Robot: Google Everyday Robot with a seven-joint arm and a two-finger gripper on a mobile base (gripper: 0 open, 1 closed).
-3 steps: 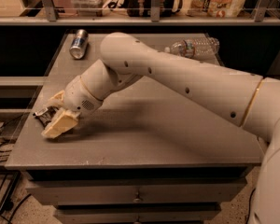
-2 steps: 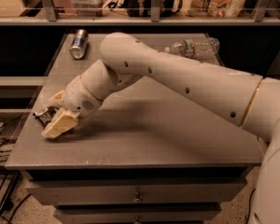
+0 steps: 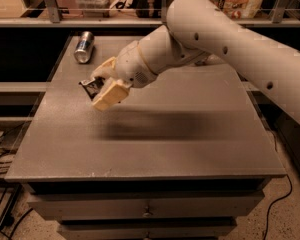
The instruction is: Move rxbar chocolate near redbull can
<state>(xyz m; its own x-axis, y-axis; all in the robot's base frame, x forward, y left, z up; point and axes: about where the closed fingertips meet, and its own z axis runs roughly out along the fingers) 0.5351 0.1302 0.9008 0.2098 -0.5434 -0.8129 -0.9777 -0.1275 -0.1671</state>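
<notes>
Cables (image 3: 1,151): dark leads on the floor at the far left, below the table edge.
Table (image 3: 190,154): grey, flat-topped, with a drawer front beneath; a soft dark shadow of the arm lies across its middle.
Redbull can (image 3: 84,46): lies on its side at the back-left corner of the table, shiny end toward the camera, well apart from the gripper.
Rxbar chocolate (image 3: 88,84): a dark flat piece seen only in part, pinched between the two fingers, off the table surface, in front of the can and slightly to its right.
Gripper (image 3: 94,90): hangs above the left-centre of the table and points left and down; the cream fingers (image 3: 111,94) are pressed in on the bar, one above it and one below.
Wrist: rounded white housing just right of the gripper, angled down toward the left.
Arm (image 3: 230,39): thick white link that enters from the right edge, rises to a bend near the top centre, then descends leftward to the wrist.
Shelf (image 3: 115,20): runs behind the table, carrying boxes and packages too indistinct to name.
</notes>
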